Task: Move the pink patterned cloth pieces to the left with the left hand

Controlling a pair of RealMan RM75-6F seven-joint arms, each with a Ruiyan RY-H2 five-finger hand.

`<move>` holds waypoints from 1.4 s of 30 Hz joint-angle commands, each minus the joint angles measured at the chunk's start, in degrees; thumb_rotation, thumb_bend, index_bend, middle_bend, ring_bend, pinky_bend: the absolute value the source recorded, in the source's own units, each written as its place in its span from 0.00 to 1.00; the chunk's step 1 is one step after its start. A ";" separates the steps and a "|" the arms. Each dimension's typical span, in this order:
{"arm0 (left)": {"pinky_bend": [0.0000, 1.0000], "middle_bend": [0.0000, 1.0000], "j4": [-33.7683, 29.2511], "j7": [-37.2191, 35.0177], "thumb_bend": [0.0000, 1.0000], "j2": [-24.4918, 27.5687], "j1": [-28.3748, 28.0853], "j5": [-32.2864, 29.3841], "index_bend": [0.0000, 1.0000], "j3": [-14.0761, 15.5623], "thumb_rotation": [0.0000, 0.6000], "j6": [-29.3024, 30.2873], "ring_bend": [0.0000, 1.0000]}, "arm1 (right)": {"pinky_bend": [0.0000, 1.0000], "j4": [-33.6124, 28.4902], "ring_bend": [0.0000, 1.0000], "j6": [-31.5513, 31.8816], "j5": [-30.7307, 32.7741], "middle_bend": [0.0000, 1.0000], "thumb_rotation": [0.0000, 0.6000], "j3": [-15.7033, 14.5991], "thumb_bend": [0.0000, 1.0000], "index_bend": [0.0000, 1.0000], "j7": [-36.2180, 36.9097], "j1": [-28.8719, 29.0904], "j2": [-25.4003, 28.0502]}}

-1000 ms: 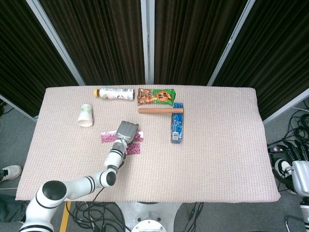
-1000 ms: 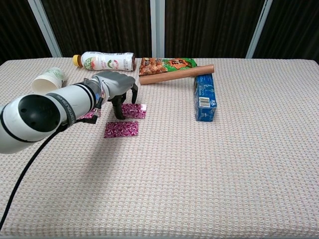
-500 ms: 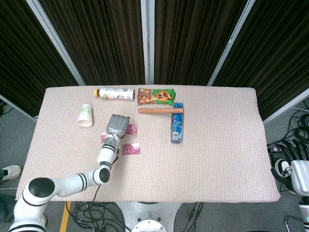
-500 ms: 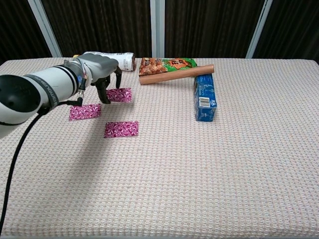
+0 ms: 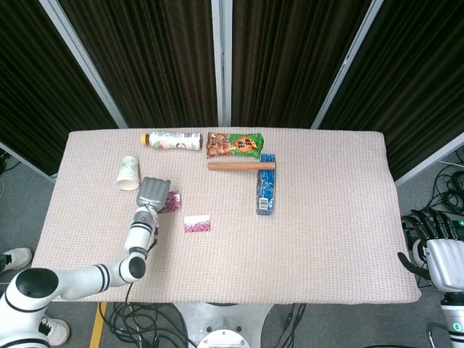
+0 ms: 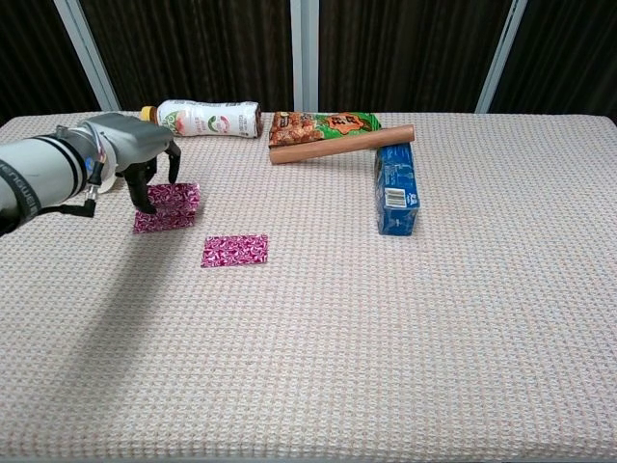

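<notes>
My left hand (image 6: 130,152) reaches over the left side of the table, fingers curled down, gripping the edge of one pink patterned cloth piece (image 6: 178,197). That piece overlaps a second pink piece (image 6: 159,221) lying flat just in front of it. A third pink piece (image 6: 234,250) lies alone further right. In the head view the left hand (image 5: 153,193) covers most of the held cloth (image 5: 172,201), and the lone piece (image 5: 197,224) lies to its right. My right hand (image 5: 433,246) hangs off the table's right edge, holding nothing, fingers apart.
A white bottle (image 6: 207,118), a snack bag (image 6: 325,124) and a wooden rod (image 6: 342,144) lie along the back. A blue box (image 6: 396,188) lies right of centre. A paper cup (image 5: 128,172) lies just behind the left hand. The table (image 5: 326,217) is covered in beige cloth.
My left hand has swept from the middle to the left, taking one pink piece along; it now lies over the leftmost piece. The third piece has stayed put.
</notes>
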 commanded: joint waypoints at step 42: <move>0.88 0.88 4.19 3.80 0.26 -3.59 -0.25 -5.34 0.41 -0.58 1.00 -0.93 0.83 | 0.00 0.49 0.00 -0.48 1.20 0.14 1.00 -0.12 0.14 0.21 -0.10 -0.08 -0.03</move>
